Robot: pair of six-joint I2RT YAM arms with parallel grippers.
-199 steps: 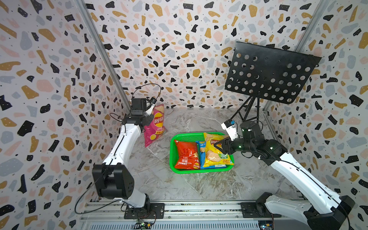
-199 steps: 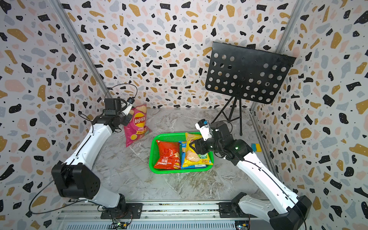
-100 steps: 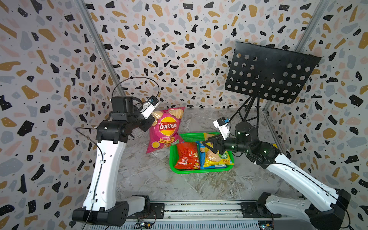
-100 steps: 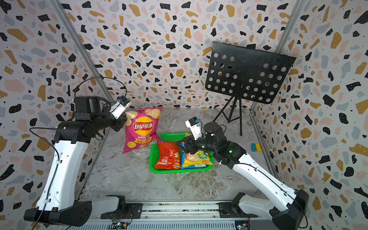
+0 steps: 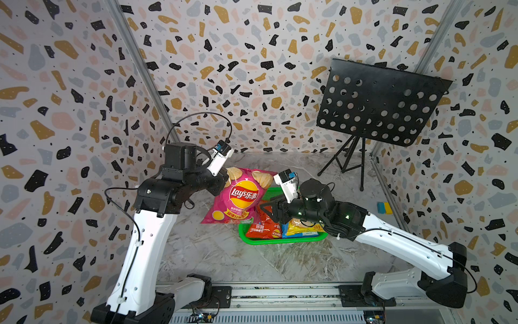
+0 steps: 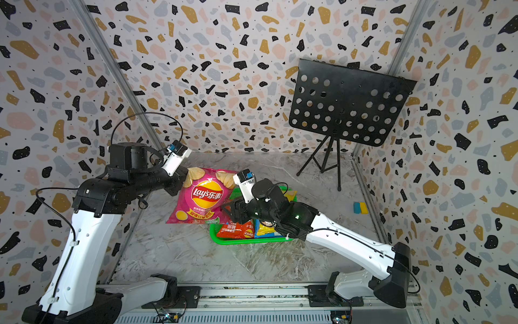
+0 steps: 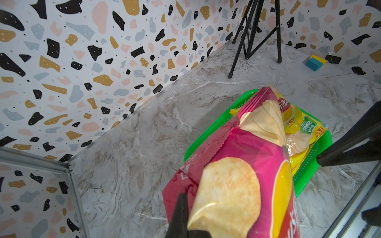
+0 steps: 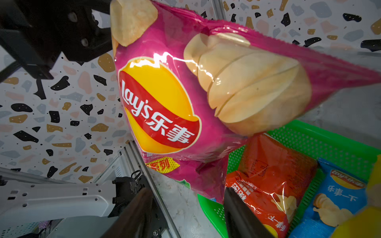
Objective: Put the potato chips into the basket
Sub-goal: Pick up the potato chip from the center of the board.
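Potato chips update: the big pink bag [image 5: 241,196] is up in the air, hanging face-out with the logo showing in both top views [image 6: 203,196]. The left claw [image 5: 225,181] is clamped shut on its top corner, and you can see one dark finger [image 7: 179,216] pressed against the foil in the left wrist view. The bag's lower edge dangles over the left end of the green basket [image 5: 280,241], so it's above the rim, not inside.

The right claw [image 5: 266,209] is over the basket, just beside the pink bag's lower corner. Its jaws are spread apart with nothing pinched. In the right wrist view the two fingers [image 8: 241,216] sit either side of that bottom corner, but I can't tell if they touch it.

Already lying flat in the basket, side by side: the red bag [image 5: 263,227], the blue bag [image 8: 334,202] and the yellow bag [image 5: 302,227].

Elsewhere on the marble bench [image 5: 224,258] there's a black music stand [image 5: 378,103] at the back and a little blue-and-yellow block [image 5: 383,208] by the right wall, well apart from everything.
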